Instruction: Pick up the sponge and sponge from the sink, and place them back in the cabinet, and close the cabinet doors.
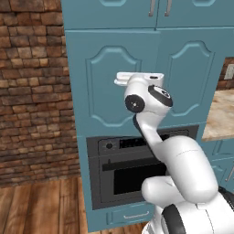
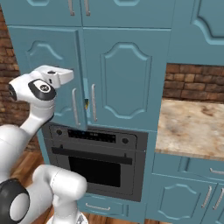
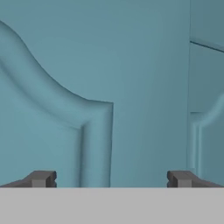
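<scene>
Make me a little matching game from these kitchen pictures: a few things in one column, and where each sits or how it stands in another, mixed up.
Things:
1. gripper
2. black oven
3. marble counter
4. brick wall

Descriptions:
A. left of the teal cabinet
B. open, close to a cabinet door
C. right of the cabinet doors
D. below the cabinet doors

Pairs: 1-B, 2-D, 3-C, 4-A

Tall teal-blue cabinet doors (image 2: 105,83) w/ curved mouldings: left one ajar, interior hidden. Tiny yellow speck in gap just left of centre, too small to ID. Tan marble counter (image 2: 192,127) cut at 3 o'clock edge.
</scene>
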Robot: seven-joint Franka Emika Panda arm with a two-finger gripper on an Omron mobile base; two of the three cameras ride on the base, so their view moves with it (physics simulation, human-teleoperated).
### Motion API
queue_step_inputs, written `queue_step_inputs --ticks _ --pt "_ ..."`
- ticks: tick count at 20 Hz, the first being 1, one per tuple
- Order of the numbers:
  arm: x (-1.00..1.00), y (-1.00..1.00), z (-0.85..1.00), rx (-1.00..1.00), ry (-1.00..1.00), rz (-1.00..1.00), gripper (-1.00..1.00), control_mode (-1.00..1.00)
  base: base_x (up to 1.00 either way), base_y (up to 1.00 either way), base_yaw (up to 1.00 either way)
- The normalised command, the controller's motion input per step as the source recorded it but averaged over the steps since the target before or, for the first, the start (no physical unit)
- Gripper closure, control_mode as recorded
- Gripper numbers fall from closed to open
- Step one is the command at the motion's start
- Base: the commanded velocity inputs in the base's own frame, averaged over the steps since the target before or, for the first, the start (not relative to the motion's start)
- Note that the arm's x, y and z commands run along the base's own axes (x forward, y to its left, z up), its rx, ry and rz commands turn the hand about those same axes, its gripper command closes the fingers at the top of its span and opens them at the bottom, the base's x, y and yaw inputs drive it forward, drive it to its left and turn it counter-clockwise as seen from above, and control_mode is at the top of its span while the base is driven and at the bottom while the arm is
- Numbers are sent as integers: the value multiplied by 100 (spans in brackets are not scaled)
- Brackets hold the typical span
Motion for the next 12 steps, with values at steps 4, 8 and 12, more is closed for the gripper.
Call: queue_step_inputs --ticks 4,8,12 --pt "28 -24 -4 0 0 12 -100 -100 0 0 0" --pt "25 -8 0 0 0 7 -100 -100 0 0 0" --pt "24 0 0 0 0 1 -100 -100 0 0 0"
